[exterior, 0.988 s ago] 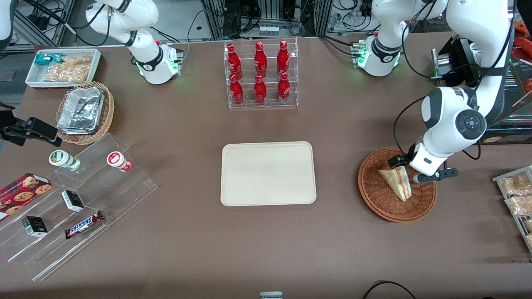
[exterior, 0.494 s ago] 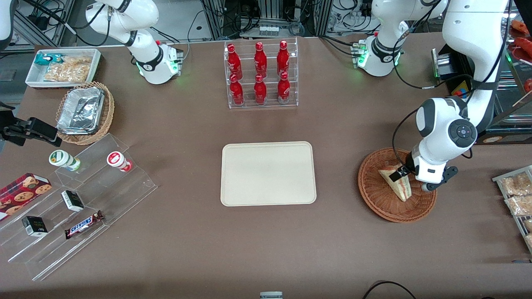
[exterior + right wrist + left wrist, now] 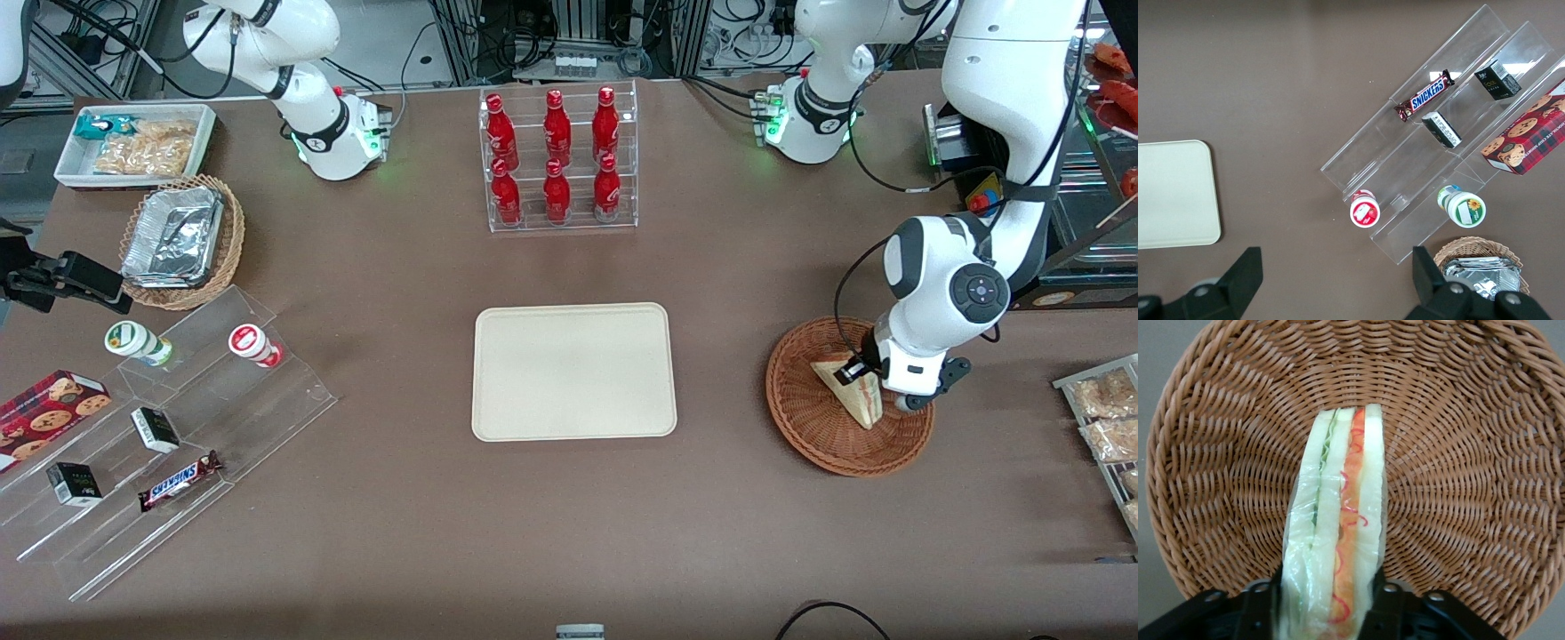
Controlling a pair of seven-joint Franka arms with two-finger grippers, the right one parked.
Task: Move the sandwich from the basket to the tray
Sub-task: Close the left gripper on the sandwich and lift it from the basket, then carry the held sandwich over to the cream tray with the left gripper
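Observation:
The sandwich [image 3: 853,397], a wrapped wedge of pale bread with orange and green filling, stands on edge in the reddish-brown wicker basket [image 3: 800,428] toward the working arm's end of the table. My left gripper [image 3: 875,386] is down in the basket, shut on the sandwich. In the left wrist view the sandwich [image 3: 1338,520] fills the gap of the gripper [image 3: 1328,608], and both black fingers [image 3: 1387,600] press its wrapped sides over the woven basket [image 3: 1471,487]. The beige tray [image 3: 573,372] lies bare at the table's middle, well apart from the basket.
A clear rack of red bottles [image 3: 558,160] stands farther from the front camera than the tray. Toward the parked arm's end are a tan basket of foil trays [image 3: 182,240], a white snack bin [image 3: 133,142] and acrylic steps with snacks [image 3: 169,427]. Packets [image 3: 1107,418] lie beside the basket.
The left arm's wrist has turned and come down over the sandwich in the basket; its fingers now sit on both sides of the wedge. The sandwich has barely shifted.

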